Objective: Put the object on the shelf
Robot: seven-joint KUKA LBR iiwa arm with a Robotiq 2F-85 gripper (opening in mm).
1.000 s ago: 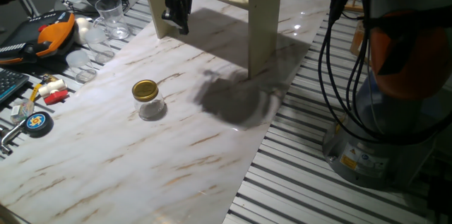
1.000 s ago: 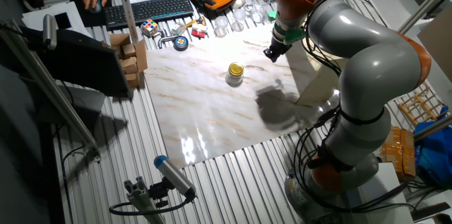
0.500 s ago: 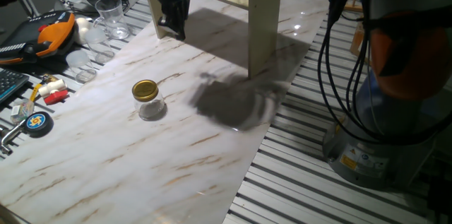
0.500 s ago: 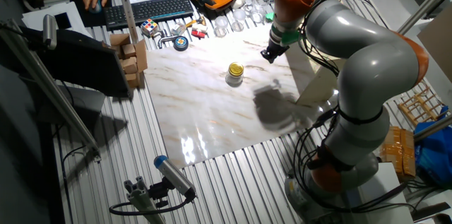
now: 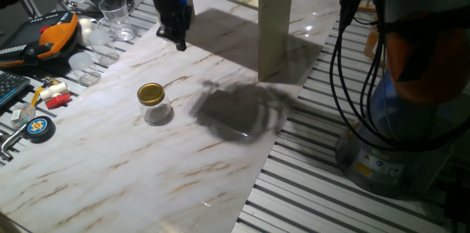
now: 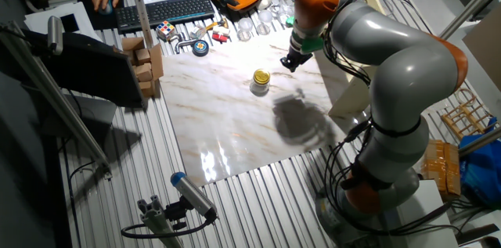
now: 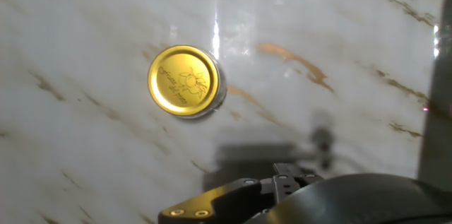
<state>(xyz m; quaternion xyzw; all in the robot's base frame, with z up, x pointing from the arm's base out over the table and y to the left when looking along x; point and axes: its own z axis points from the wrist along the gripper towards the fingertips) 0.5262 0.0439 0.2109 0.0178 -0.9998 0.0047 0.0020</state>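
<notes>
The object, a small clear glass jar with a gold lid (image 5: 152, 102), stands upright on the marble tabletop (image 5: 132, 181). It also shows in the other fixed view (image 6: 261, 80). In the hand view the jar's gold lid (image 7: 185, 81) lies up and left of centre. My gripper (image 5: 180, 40) hangs above the table, behind and to the right of the jar and apart from it (image 6: 286, 64). Its fingers are too dark to separate, and nothing is held. The cream shelf's upright leg (image 5: 275, 20) stands at the back, right of the gripper.
A lidless drinking glass (image 5: 114, 14) and an orange-black handset (image 5: 53, 34) sit at the back left, with small tools and a round disc (image 5: 38, 128) along the left edge. A keyboard (image 6: 168, 9) and cardboard boxes (image 6: 145, 59) lie beyond. The robot base (image 5: 411, 115) stands right of the table.
The gripper has moved left and slightly down, away from the shelf leg and closer to the jar. The jar has not moved.
</notes>
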